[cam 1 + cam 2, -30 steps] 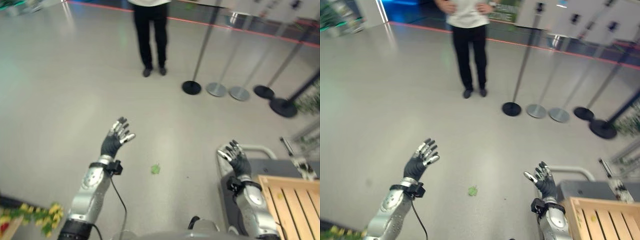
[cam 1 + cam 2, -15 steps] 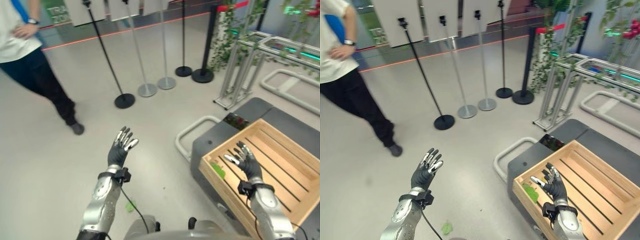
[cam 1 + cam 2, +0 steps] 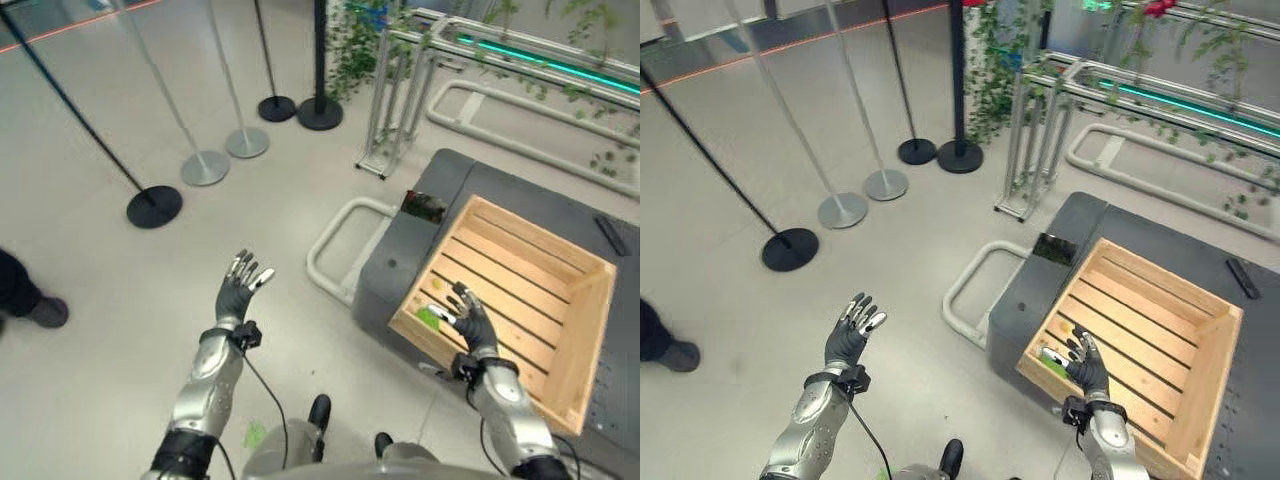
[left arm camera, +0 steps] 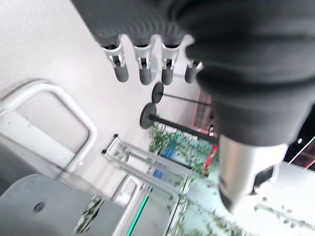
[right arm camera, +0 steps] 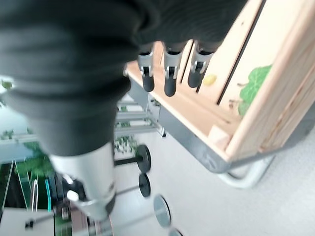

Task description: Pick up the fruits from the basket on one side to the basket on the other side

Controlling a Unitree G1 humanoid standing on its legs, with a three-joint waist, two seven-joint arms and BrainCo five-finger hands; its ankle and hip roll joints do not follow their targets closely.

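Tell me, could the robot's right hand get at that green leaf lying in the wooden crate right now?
Probably yes. The right hand is open and held above the wooden crate, close beside the green leaf on the slats. The crate has no lid, and nothing lies between hand and leaf.

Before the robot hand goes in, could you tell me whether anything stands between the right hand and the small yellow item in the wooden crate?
Nothing visible does. The right robot hand hovers open over the wooden crate, and the small yellow item lies on the slats beside a green leaf, just past the fingertips.

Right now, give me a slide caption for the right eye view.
Both hands open: right hand over wooden crate on grey cart, left hand above the floor.
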